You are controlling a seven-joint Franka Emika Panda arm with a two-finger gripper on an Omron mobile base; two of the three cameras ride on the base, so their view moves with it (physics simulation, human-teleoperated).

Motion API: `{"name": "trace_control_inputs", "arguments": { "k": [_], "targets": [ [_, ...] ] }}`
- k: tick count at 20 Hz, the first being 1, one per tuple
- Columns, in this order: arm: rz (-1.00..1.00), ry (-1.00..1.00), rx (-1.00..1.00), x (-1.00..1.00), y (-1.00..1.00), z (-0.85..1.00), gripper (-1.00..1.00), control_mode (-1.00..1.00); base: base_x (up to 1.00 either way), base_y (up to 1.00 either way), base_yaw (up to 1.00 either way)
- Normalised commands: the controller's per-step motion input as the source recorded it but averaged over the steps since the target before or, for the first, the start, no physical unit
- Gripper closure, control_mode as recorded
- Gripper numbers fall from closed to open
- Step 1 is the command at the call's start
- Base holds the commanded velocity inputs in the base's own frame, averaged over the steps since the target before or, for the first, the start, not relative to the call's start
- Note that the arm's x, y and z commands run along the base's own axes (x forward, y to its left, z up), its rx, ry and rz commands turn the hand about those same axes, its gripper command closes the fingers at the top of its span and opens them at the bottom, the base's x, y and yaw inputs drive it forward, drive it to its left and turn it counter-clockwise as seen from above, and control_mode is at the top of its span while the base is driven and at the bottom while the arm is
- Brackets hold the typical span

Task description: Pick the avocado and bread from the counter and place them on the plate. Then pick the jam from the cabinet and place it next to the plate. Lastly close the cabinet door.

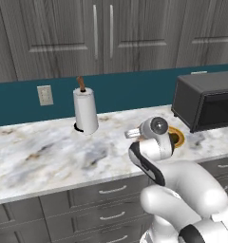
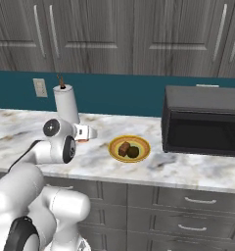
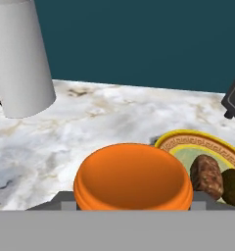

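The white-grey veined marble table (image 2: 178, 169) carried a black microwave (image 2: 203, 120) on the right and a white paper-towel roll (image 2: 66, 104) at the far left. Nearer, the yellow-rimmed round plate (image 2: 114, 142) held the brown bread (image 2: 124, 148) and dark olive avocado (image 2: 133, 152). Just left of it, the robot's hand (image 2: 85, 134) grasped the small squat orange jam jar (image 3: 133, 177).

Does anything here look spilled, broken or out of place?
Nothing stands out. The bread and avocado sit on the plate, the paper towel roll stands upright, and the counter shows no spills. The pincer holds the jam beside the plate.
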Motion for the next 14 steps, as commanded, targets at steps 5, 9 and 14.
{"name": "trace_control_inputs", "arguments": {
  "k": [5, 9, 14],
  "targets": [
    [0.0, 0.01, 0.0, 0.25, -0.23, -0.16, 1.0, -1.0, 0.0, 0.0, 0.0],
    [0.0, 0.0, 0.0, 0.08, -0.1, -0.13, 1.0, -1.0, 0.0, 0.0, 0.0],
    [0.0, -0.06, 0.0, 0.01, 0.0, -0.17, 1.0, -1.0, 0.0, 0.0, 0.0]
  ]
}}
